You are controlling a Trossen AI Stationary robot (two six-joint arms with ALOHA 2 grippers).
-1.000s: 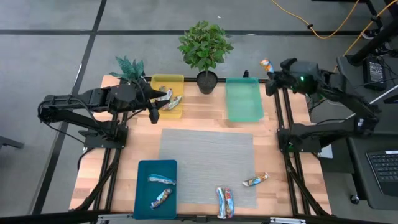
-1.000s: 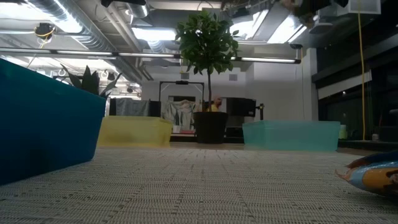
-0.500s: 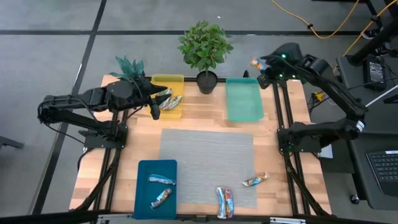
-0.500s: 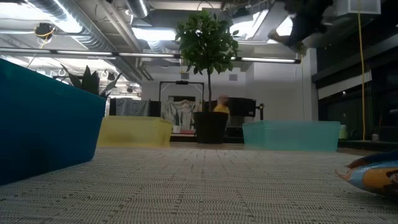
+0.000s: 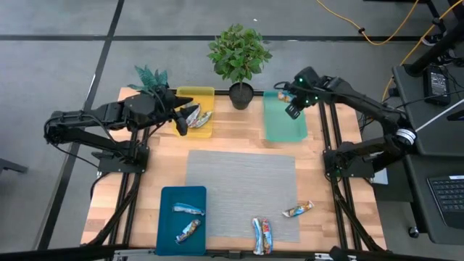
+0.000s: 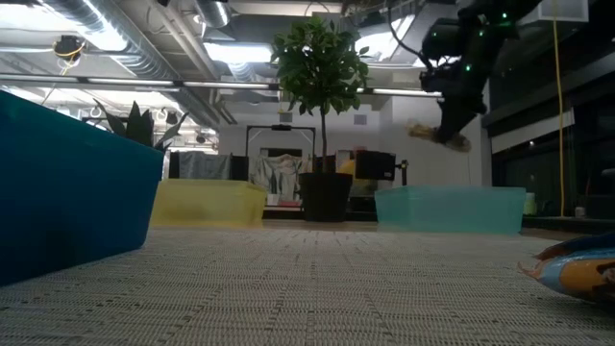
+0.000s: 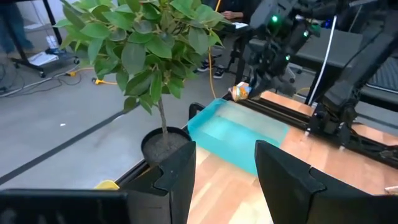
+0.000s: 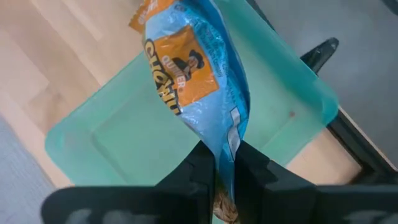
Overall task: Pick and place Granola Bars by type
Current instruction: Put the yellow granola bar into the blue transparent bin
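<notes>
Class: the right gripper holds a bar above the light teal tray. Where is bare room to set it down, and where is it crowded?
The light teal tray is bare; so is the mat's middle. The yellow tray is crowded under the left gripper.

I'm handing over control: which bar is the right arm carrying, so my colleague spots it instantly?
Find the potted tree at the table's far edge; the light green tray lies beside it. Above it, the right tool pinches a blue bar with an orange label, the only bar held in the air.
</notes>
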